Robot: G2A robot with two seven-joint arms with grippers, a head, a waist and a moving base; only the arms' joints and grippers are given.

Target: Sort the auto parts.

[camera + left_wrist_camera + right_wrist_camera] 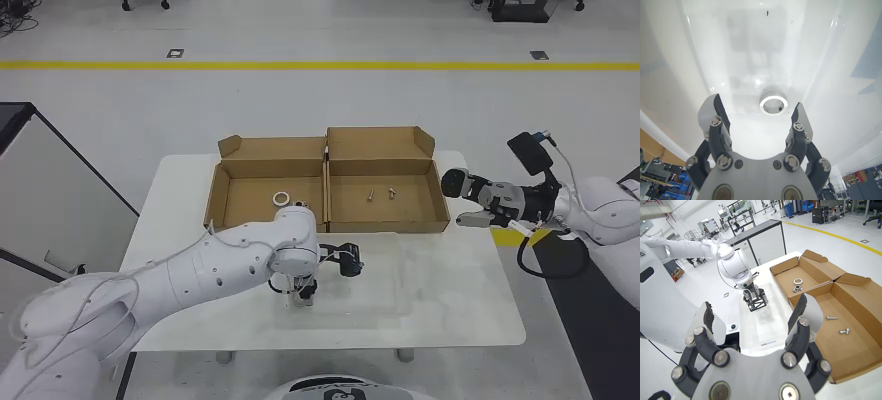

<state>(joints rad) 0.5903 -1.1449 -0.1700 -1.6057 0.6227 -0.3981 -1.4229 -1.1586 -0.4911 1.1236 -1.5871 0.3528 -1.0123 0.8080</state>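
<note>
Left claw (pixel 757 101) hanging open inside white plastic tray (pixel 696 56), metal ring collar (pixel 773 97) lying on tray floor just ahead of spread fingers, untouched. Right claw (pixel 755 300) hovering open beside right cardboard box (pixel 410 205), which is holding hex bolt (pixel 831 318) and cap screw (pixel 844 331). Left cardboard box (pixel 250 205) holding flat ring (pixel 798 281) and flanged hub (pixel 797 288).

You have one table (pixel 180 200), two open cardboard boxes (pixel 250 205) (pixel 410 205), one clear white tray (pixel 770 321), two loose metal rings (pixel 761 104) (pixel 794 281), one flanged hub (pixel 797 288) and two bolts (pixel 831 318) (pixel 844 331), so five small metal parts across three containers.
</note>
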